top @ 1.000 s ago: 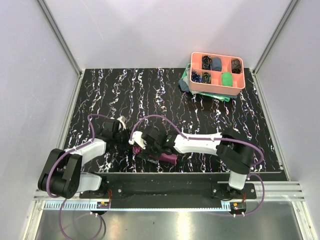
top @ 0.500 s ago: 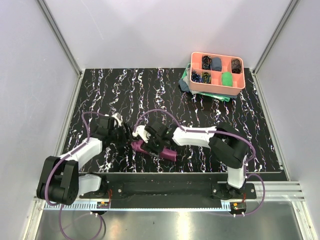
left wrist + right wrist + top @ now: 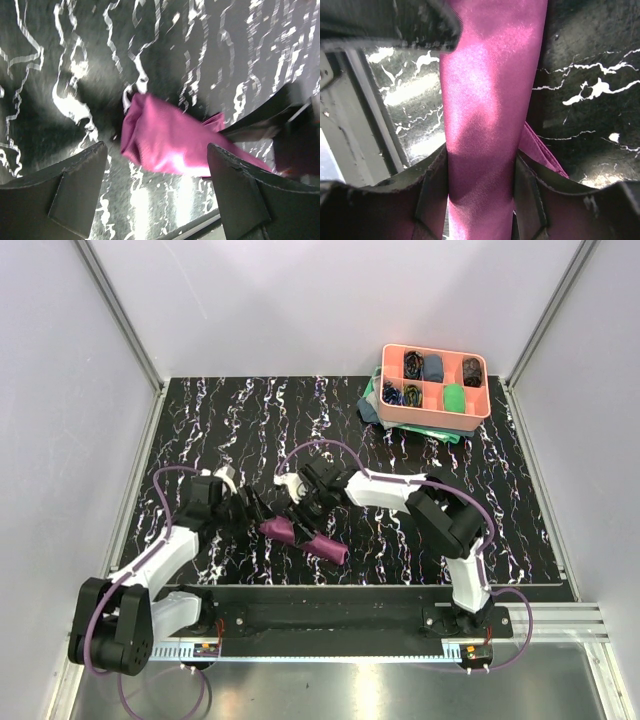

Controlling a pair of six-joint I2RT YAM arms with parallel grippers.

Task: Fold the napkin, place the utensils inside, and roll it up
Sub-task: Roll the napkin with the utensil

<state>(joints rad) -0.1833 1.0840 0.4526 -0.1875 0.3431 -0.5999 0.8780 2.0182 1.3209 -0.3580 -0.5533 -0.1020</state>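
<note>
Right hand point(image 3: 480, 170): clamped around rolled napkin point(image 3: 485, 100). Left hand point(image 3: 156, 147): spread wide at napkin's end, empty. Advice: squeeze evenly lest it unroll.

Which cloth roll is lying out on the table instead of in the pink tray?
The plum-purple napkin roll, on the black marbled table toward its near edge; the smaller dark and green rolls all sit in compartments of the tray.
</note>
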